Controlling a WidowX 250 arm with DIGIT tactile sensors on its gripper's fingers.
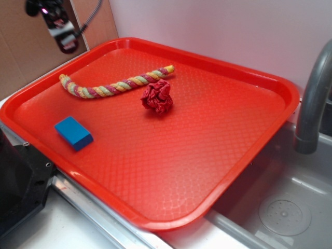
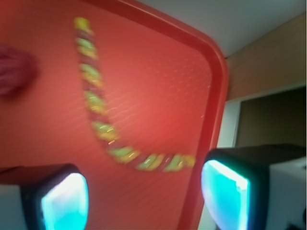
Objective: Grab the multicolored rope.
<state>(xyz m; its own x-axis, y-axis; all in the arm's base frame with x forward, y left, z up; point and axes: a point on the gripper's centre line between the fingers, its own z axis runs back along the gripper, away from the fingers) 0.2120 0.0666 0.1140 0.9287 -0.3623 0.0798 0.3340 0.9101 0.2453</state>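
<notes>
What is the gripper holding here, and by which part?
Nothing. The gripper is open and empty, above the tray; the multicolored rope lies untouched on it.

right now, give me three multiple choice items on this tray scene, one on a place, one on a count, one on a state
1. Where does the multicolored rope lie on the red tray?
A. toward the far-left part
B. by the edge at the faucet
C. on the blue block

2. How many loose things lie on the tray?
A. two
B. three
C. five

3. The end effector is
A. shut on the rope
B. open, holding nothing
C. shut on the fabric ball

Answers: 1 A, the rope curves along the far-left part. 2 B, rope, blue block and dark red fabric ball. 3 B, its fingers stand apart above the tray.
</notes>
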